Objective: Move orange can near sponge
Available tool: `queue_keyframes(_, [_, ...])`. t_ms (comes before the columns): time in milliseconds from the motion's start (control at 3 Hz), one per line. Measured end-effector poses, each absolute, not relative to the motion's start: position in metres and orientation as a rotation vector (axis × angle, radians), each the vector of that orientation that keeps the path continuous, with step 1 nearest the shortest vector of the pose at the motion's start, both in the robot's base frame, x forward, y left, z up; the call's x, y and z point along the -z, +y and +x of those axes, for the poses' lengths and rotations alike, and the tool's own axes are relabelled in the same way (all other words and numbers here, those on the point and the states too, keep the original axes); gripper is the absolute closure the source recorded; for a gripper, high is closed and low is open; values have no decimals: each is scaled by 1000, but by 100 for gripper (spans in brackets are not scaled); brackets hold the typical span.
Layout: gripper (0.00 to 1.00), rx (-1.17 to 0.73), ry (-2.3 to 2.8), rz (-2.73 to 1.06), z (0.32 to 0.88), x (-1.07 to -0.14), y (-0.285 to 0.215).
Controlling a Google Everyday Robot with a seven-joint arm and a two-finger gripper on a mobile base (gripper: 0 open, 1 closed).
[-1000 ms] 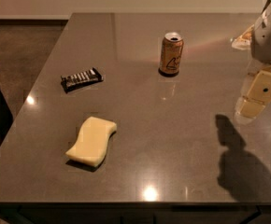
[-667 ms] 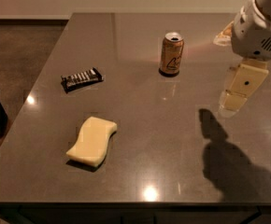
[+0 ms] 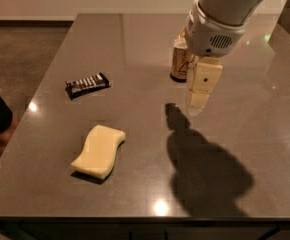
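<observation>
One second has swung the gripper [image 3: 197, 101] in from the right; the orange can [image 3: 179, 64] now stands just behind-left of it, gripper fully open, sponge [image 3: 99, 150] well apart to its near-left, so grasping likely comes next.

Overall: dim, warm amber cast.
Glare: small bright spots on the glossy tabletop [image 3: 135, 59] at 6, 9 and 3 o'clock; pale sheen towards 2 o'clock.
Gripper [image 3: 197, 98]: at 1 o'clock of centre, just in front of the orange can [image 3: 177, 66], cream face lit.
Arm shadow [image 3: 205, 169]: broad, dark, at 5 o'clock, falling towards the near edge.
Sponge [image 3: 99, 150]: thin dark shadow under its near side, at 7 o'clock.
</observation>
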State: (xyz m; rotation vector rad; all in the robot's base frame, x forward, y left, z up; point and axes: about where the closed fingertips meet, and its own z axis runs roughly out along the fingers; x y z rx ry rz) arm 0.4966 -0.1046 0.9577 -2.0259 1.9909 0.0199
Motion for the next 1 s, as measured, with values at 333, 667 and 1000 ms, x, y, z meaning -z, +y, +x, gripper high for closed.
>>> queue_keyframes(333, [0,-34,1956,-2081,518,-948,-72])
queue_keyframes(667, [0,-70,2023,-1942,549,-948,-68])
queue_keyframes(1000, [0,-74,2050,-1908,549,-949,-66])
